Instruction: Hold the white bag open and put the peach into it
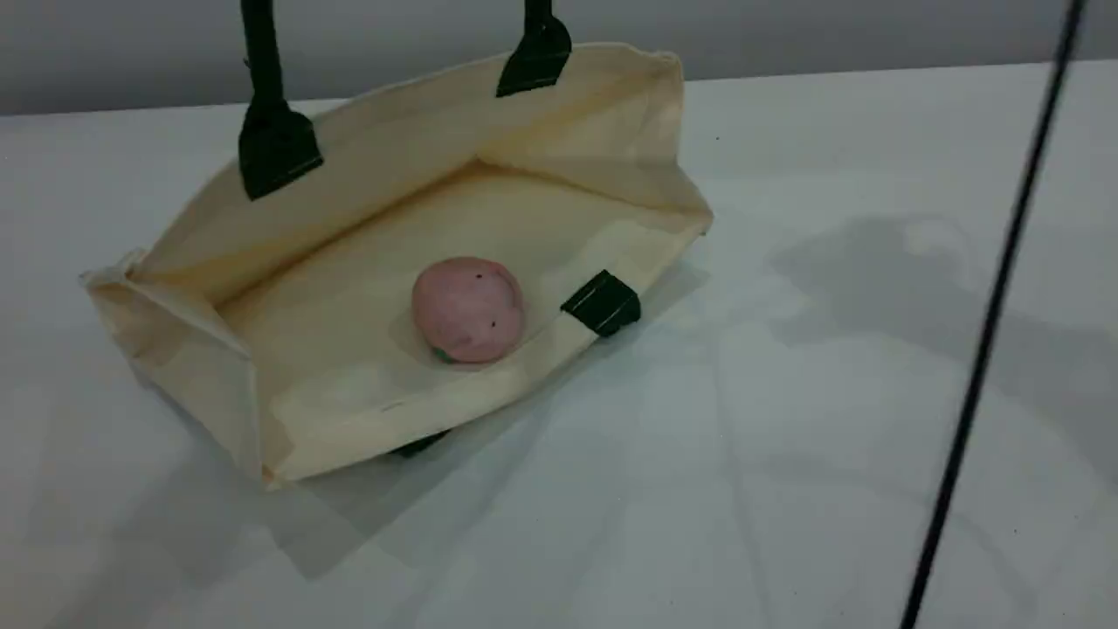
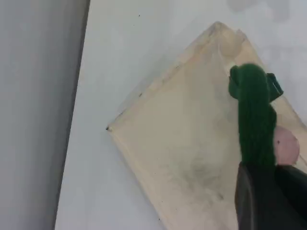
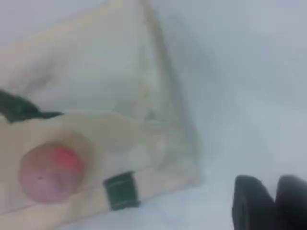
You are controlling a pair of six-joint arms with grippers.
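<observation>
The white bag [image 1: 349,183] lies on the table [image 1: 786,437] toward 9 o'clock of the scene view. Its mouth gapes and its far wall is lifted. The rope handle [image 1: 260,52] rises taut from two dark green patches [image 1: 275,153] toward 12 o'clock and leaves the view at its top edge. The peach [image 1: 468,307] rests inside the bag on the lower panel, close to the near rim. Another green patch [image 1: 603,303] lies just beside it at 3 o'clock. In the left wrist view the left gripper [image 2: 268,191] sits at 5 o'clock. Its jaws are closed tight on the green rope handle, which runs up out of them across the bag's cloth. A sliver of the peach shows pink at the rope's 3 o'clock side. In the blurred right wrist view the right gripper [image 3: 273,206] hangs above bare table at 5 o'clock, apart from the bag. Its jaws are drawn almost together and nothing shows between them. There the peach lies at 8 o'clock, inside the bag. A thin black cord [image 1: 987,332] crosses the scene view from 1 o'clock down to 5 o'clock.
</observation>
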